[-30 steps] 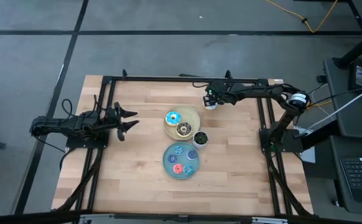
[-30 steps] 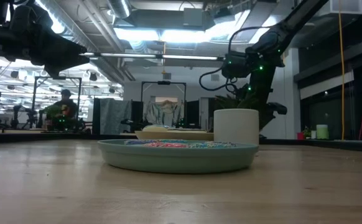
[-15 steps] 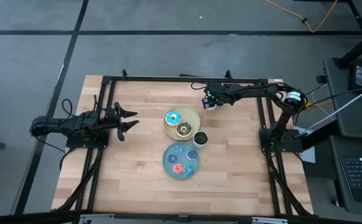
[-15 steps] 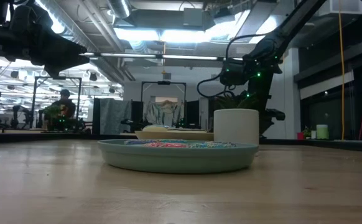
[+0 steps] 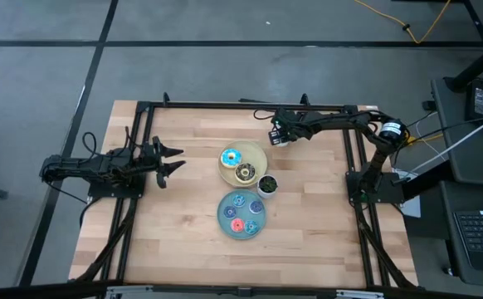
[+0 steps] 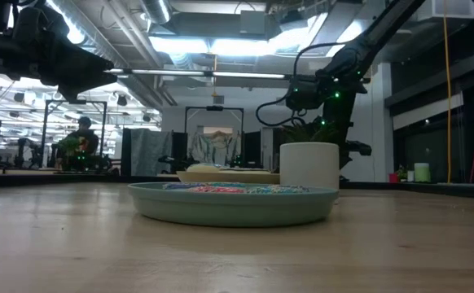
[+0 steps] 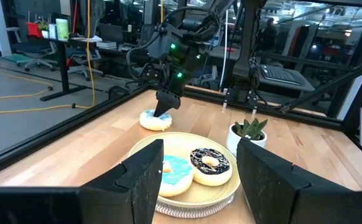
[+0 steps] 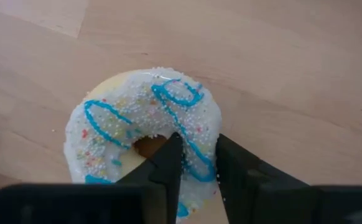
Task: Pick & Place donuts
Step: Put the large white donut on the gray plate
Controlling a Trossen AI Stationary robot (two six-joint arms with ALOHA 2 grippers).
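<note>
White-iced toy ring donut with blue squiggles (image 8: pixel 145 138) lies flat, hole up; right gripper (image 8: pixel 196 163) pinches its rim, nearly closed (near edge hidden). Left gripper (image 7: pixel 196 177) gapes, empty, at nine o'clock.

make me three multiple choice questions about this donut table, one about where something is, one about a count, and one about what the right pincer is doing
1. Where is the white-iced donut?
A. on the bare table beyond the cream plate
B. on the blue plate
C. in the plant pot

2. How many donuts lie on the cream plate?
A. none
B. two
C. four

3. What is the right pincer doing?
A. hanging open far from any donut
B. gripping the cream plate's rim
C. pinching the white-iced donut's ring, one finger in its hole

Answers:
1. A: the left wrist view shows it on the wood behind the plate.
2. B: a light-blue-iced donut and a dark brown donut sit there.
3. C: the right wrist view shows the fingers straddling the ring.
</note>
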